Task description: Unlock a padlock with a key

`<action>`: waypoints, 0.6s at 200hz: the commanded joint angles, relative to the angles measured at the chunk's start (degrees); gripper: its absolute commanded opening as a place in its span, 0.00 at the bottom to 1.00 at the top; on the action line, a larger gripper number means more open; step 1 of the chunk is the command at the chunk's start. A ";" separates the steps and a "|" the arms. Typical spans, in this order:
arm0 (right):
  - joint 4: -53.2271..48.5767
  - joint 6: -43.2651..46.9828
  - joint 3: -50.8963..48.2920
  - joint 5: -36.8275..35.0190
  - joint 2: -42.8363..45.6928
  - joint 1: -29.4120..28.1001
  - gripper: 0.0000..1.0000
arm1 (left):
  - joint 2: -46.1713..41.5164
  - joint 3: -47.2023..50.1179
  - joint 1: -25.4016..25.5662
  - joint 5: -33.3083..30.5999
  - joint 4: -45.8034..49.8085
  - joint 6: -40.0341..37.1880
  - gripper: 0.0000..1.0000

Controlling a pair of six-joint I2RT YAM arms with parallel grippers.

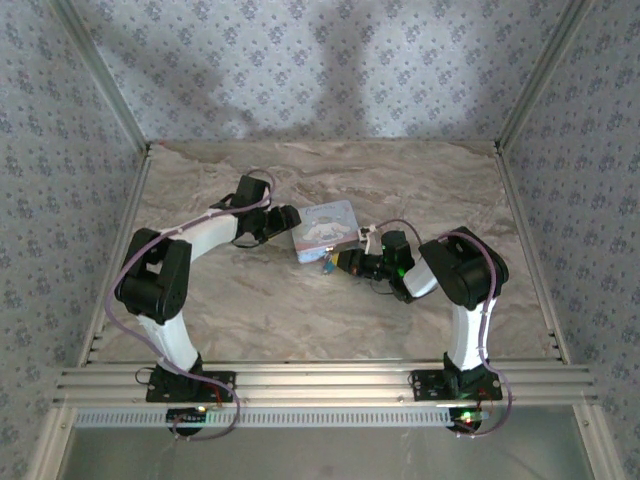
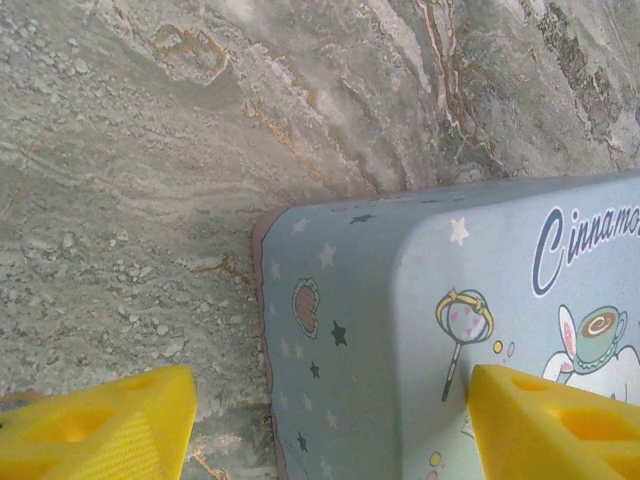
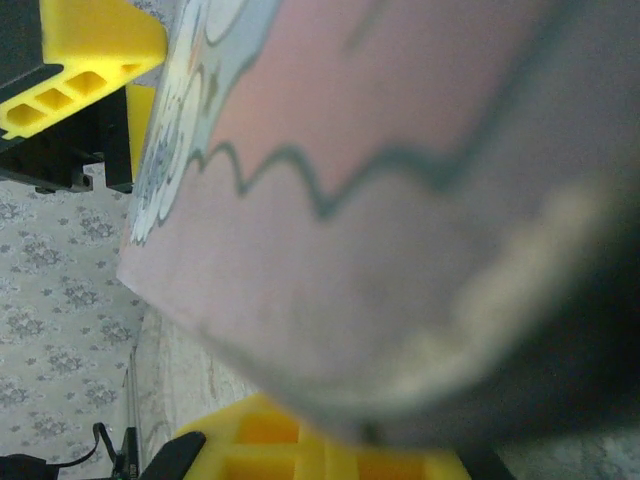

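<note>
Beside the right end effector [image 1: 342, 262], a blurred tin [image 3: 400, 200] hides its grip.

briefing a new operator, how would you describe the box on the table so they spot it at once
Start at the marble-patterned table, then go to its middle, where the left gripper and right gripper nearly meet. Between them lies a flat box with rounded corners. Unlike the black and white arms beside it, it is pale blue with stars and a cartoon print.
</note>
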State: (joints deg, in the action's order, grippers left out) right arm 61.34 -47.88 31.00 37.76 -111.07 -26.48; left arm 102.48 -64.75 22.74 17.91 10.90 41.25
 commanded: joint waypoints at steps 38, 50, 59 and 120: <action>0.75 -1.36 -0.46 -0.05 -0.13 0.23 0.02 | -1.12 2.13 0.87 -1.04 3.92 0.31 0.71; 1.29 -1.45 -0.44 -0.01 -0.17 0.26 0.05 | -1.01 2.10 0.93 -1.00 3.94 0.34 0.71; 1.39 -1.56 -0.37 -0.01 -0.20 0.14 0.09 | -0.98 2.15 1.04 -1.04 3.82 0.40 0.71; 2.60 -1.96 0.57 -0.04 -1.51 -0.40 0.18 | -0.87 2.14 1.03 -0.96 3.61 0.52 0.71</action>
State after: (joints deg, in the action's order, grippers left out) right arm 62.13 -49.17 31.00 37.74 -111.37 -26.52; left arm 102.00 -64.01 23.03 17.93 10.66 41.67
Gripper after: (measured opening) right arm 0.178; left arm 0.714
